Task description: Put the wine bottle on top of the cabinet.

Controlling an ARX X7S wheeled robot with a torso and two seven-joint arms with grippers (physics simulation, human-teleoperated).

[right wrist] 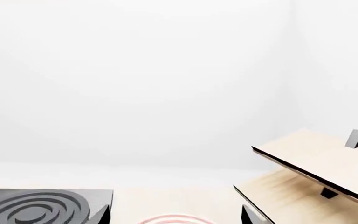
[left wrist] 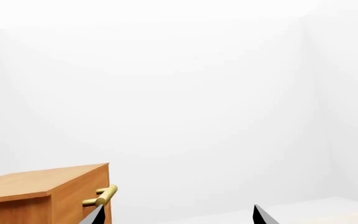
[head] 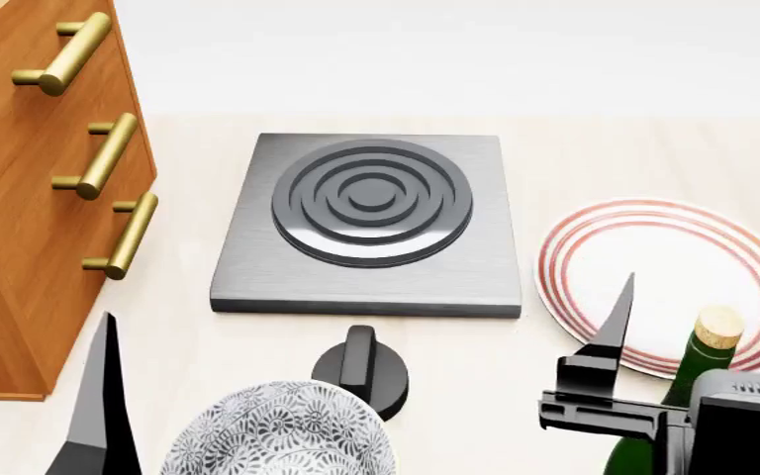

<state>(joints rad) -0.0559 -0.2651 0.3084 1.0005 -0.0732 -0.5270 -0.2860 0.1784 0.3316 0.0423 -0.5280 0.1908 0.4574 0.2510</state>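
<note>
Right now the wine bottle (head: 692, 381) is standing at about five o'clock in the head view, its cork just beside the striped plate (head: 657, 272), with the right gripper (head: 700, 322) spreading its fingers wide on either side of the neck and not visibly touching it. Whether the glass is sitting fully between them, I cannot tell. The left gripper (head: 100, 396) is showing only one finger at seven o'clock, though its own camera is showing two well-separated tips, so it is sitting wide and empty. The cabinet (head: 24, 198) is waiting at nine o'clock, across the cooktop (head: 369, 223). Closing on the slim neck risks tilting or dropping the tall bottle, and swinging across could clip the patterned bowl (head: 281, 435).
</note>
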